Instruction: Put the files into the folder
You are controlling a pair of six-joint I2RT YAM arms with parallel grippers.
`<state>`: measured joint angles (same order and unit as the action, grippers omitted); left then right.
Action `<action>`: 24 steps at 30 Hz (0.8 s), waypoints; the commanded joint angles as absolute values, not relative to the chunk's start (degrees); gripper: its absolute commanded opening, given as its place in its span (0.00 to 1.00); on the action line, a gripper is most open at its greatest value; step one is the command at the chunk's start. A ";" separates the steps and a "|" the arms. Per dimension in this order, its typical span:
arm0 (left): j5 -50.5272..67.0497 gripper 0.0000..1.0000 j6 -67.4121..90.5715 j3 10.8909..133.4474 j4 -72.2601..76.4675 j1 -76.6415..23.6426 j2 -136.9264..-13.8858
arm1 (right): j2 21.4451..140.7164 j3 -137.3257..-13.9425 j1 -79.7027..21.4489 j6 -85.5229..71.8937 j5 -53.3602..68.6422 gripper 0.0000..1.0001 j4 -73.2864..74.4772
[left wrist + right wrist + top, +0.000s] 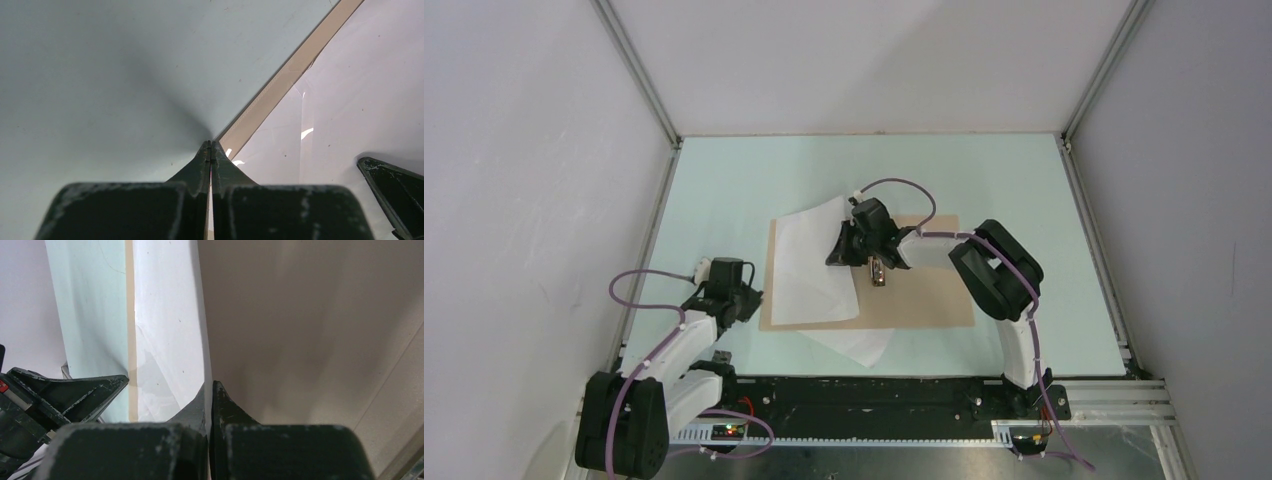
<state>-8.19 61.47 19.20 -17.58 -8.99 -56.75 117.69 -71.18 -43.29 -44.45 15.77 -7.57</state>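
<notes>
The tan folder (924, 290) lies open and flat in the middle of the table, with a small metal clip (877, 272) on its spine. White files (809, 265) cover its left half, and one more sheet (854, 345) pokes out under its near edge. My right gripper (839, 257) is shut on the right edge of the top sheet (167, 315), lifting it a little off the folder (310, 315). My left gripper (752, 298) is shut, its tips (211, 143) resting at the folder's left edge (280, 85). Whether it pinches that edge does not show.
The pale green table (1024, 180) is boxed in by white walls with metal corner posts (639, 75). The arms' bases and a cable rail (874, 400) run along the near edge. The left gripper's body (65, 390) shows in the right wrist view.
</notes>
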 commanded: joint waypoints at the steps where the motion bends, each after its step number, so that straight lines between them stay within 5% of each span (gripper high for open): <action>1: -8.57 0.00 61.34 18.32 -20.55 -9.56 -57.68 | 118.69 -72.91 -43.74 -46.30 13.81 0.00 -9.29; 24: -8.61 0.00 61.86 18.03 -20.61 -10.25 -57.44 | 118.75 -69.62 -44.77 -49.29 12.06 0.00 -14.24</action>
